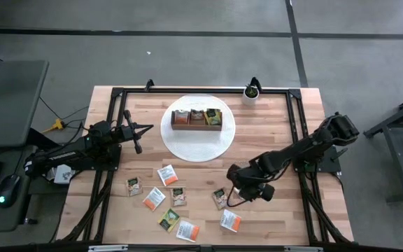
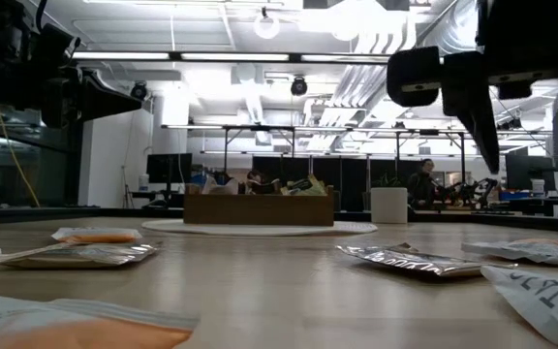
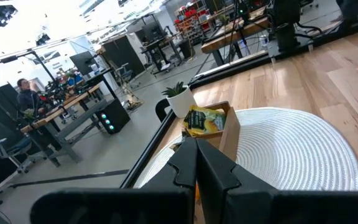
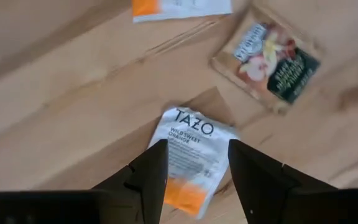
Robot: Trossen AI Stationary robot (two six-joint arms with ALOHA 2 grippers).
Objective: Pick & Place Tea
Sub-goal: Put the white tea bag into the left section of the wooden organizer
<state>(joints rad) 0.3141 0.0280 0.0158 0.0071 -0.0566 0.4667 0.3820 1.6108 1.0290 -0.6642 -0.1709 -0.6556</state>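
Several small flat tea sachets lie scattered on the near half of the wooden table, among them a tan one (image 1: 220, 198) and a white-orange one (image 1: 230, 220). My right gripper (image 1: 234, 201) hovers open over them, pointing steeply down. In the right wrist view its fingers (image 4: 194, 180) stand on either side of the white-orange sachet (image 4: 191, 149), above it and not touching; the tan sachet (image 4: 269, 59) lies just beyond. In the low view the right gripper (image 2: 526, 126) hangs well clear of the tabletop. My left gripper (image 1: 137, 140) waits shut and level at the table's left side.
A brown wooden box (image 1: 196, 119) with sachets in its compartments stands on a round white mat (image 1: 198, 147) at the far middle. A small potted plant (image 1: 250, 92) sits at the far edge. Black frame rails run along the table's left and right sides.
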